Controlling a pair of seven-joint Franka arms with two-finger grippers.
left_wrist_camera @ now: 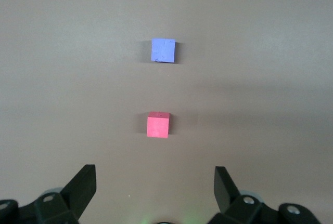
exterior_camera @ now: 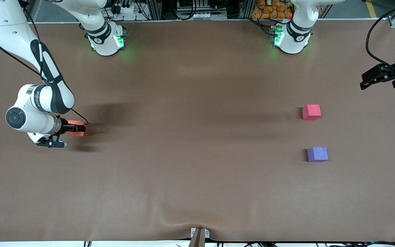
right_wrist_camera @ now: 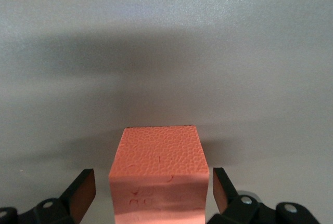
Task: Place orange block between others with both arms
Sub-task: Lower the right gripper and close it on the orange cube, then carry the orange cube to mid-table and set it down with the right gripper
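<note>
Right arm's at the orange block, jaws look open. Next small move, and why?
Probably close the right gripper on the orange block. The block sits on the table between the open fingers, with a gap at each side, so nothing grips it yet. The left gripper waits open above the table near the red-pink cube and the purple cube.

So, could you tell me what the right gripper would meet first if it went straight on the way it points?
The orange block: it already sits between the right gripper's open fingers, apparently not yet touched.
</note>
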